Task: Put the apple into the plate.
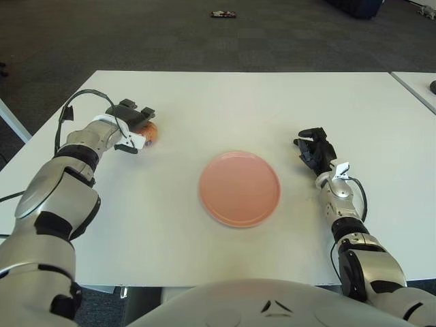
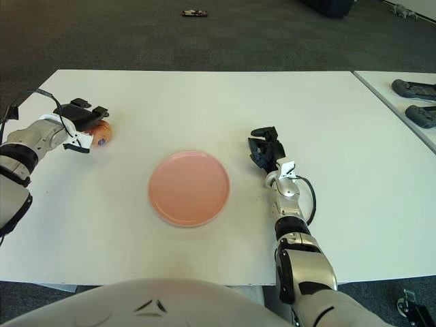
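Note:
An orange-red apple [image 1: 150, 132] sits on the white table [image 1: 225, 102] at the left, well left of the pink plate [image 1: 239, 188], which has nothing on it. My left hand [image 1: 135, 127] is still open at the apple: its dark fingers lie over the top and its thumb sits at the near side, so most of the fruit is hidden. The apple still seems to touch the table. My right hand [image 1: 314, 150] shows to the right of the plate with relaxed fingers, holding nothing.
A second white table [image 2: 402, 95] at the right edge carries dark controllers [image 2: 414, 88]. A small dark object [image 1: 223, 13] lies on the carpet beyond the table's far edge.

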Available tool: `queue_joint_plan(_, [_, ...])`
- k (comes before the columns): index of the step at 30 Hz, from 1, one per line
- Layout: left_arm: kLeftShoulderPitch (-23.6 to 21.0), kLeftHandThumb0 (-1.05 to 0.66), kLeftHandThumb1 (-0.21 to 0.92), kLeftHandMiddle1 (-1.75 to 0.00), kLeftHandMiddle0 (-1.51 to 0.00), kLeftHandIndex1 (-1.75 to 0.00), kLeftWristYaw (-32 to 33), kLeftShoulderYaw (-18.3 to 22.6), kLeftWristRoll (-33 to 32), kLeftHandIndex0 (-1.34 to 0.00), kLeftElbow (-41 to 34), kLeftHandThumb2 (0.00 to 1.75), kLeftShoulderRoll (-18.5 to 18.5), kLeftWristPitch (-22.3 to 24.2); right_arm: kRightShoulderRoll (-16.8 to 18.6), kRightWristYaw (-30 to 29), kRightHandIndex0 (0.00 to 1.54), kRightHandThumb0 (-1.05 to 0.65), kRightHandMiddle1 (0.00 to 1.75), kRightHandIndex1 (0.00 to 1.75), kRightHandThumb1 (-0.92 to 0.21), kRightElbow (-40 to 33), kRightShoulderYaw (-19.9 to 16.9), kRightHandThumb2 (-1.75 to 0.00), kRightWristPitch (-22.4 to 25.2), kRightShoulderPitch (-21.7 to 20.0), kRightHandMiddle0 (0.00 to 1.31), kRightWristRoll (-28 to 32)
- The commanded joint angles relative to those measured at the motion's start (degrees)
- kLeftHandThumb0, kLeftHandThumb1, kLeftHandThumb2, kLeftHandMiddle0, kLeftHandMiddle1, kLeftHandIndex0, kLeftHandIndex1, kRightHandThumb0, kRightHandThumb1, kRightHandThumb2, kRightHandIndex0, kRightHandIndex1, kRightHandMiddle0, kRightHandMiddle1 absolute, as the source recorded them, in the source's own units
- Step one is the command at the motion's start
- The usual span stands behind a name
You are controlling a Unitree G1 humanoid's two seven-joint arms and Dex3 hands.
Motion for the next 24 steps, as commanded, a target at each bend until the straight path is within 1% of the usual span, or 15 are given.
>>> queue_joint_plan(1, [-0.42, -0.63, 0.19, -0.61, 0.0, -0.78, 0.02, -0.07, -0.31, 0.0, 0.31, 0.89, -0.69, -0.41, 0.67, 0.06, 0.34, -0.35, 1.69, 1.23, -0.92, 2.39, 0.14, -0.47, 3.3, 3.26, 0.25, -0.21])
queue_joint_plan(5, [-0.18, -0.65, 0.19, -0.57, 0.0, -0.74, 0.13, -0.05, -0.32, 0.0, 0.36, 0.9, -1.22, 0.18, 0.61, 0.12, 0.34, -0.35, 1.69, 1.23, -0.92, 2.33, 0.12, -0.47, 3.33, 3.29, 0.25, -0.18])
queue_joint_plan(12, [-0.24, -0.68, 0.25, -0.48, 0.0, -0.69, -0.1, -0.54, 0.19, 0.0, 0.14, 0.88, -1.61, 0.59, 0.61, 0.12, 0.34, -0.35, 1.69, 1.23, -0.92, 2.31, 0.12, -0.47, 3.34, 3.3, 0.25, -0.18])
queue_joint_plan(14, [-0.17, -0.68, 0.28, -0.41, 0.0, -0.64, -0.13, -0.51, 0.1, 0.0, 0.02, 0.86, -1.86, 0.6, 0.61, 0.12, 0.34, -0.35, 1.69, 1.23, -0.92, 2.31, 0.12, -0.47, 3.34, 3.31, 0.25, -0.18])
queue_joint_plan(18, [-0.15, -0.68, 0.3, -0.38, 0.0, -0.62, -0.37, -0.41, -0.07, 0.0, 0.12, 0.84, -2.02, 0.53, 0.61, 0.12, 0.34, -0.35, 1.69, 1.23, -0.92, 2.3, 0.12, -0.47, 3.35, 3.31, 0.25, -0.18])
queue_joint_plan(21, [-0.24, -0.64, 0.28, -0.45, 0.0, -0.66, -0.94, -0.4, -0.15, 0.0, 0.29, 0.85, -2.15, 0.58, 0.65, 0.08, 0.34, -0.35, 1.69, 1.23, -0.92, 2.3, 0.14, -0.47, 3.34, 3.3, 0.25, -0.2])
queue_joint_plan(24, [-0.35, -0.61, 0.25, -0.48, 0.0, -0.69, -1.25, -0.44, -0.1, 0.0, 0.59, 0.87, -2.13, 0.69, 0.71, 0.02, 0.34, -0.35, 1.69, 1.23, -0.92, 2.29, 0.17, -0.47, 3.34, 3.3, 0.25, -0.23])
